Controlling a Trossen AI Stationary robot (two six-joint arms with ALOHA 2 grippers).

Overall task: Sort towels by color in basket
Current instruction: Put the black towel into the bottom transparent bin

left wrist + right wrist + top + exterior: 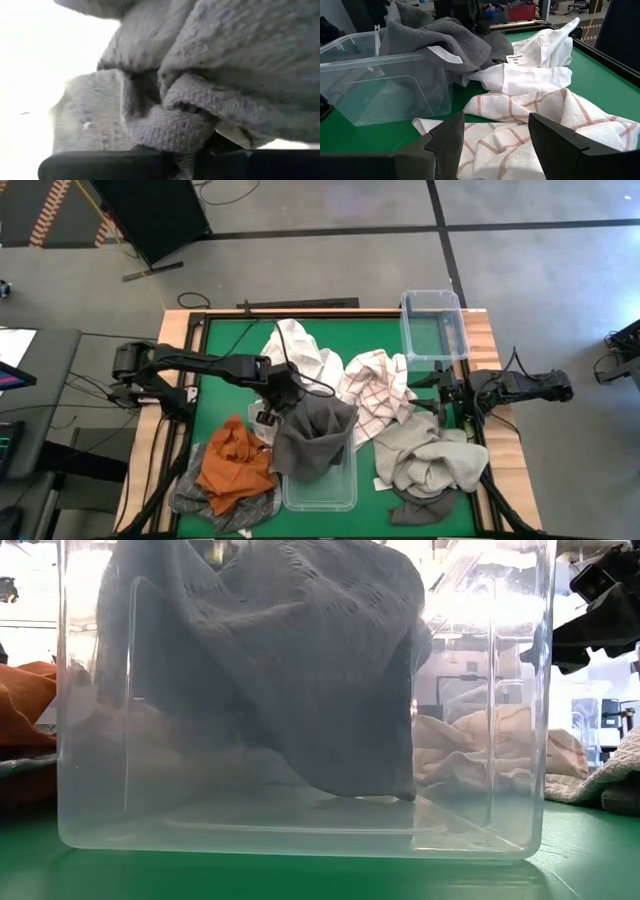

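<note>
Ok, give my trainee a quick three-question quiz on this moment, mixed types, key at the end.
1. True or false: the dark grey towel hangs over the near clear bin.
2. Which towel lies in front of the right gripper? A rust orange B white with red checks C dark grey
3. Fill in: the left gripper has its jaws ____ on the dark grey towel.

Key: 1 true; 2 B, the checked towel; 3 shut.

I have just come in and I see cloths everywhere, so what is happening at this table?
A two-armed robot is sorting towels into clear bins. The left hand is shut on a dark grey towel, which hangs partly inside the near clear bin. The right hand waits open beside the red-checked white towel. A rust orange towel, a white towel and a beige-grey towel lie on the green table. The far bin looks empty.
</note>
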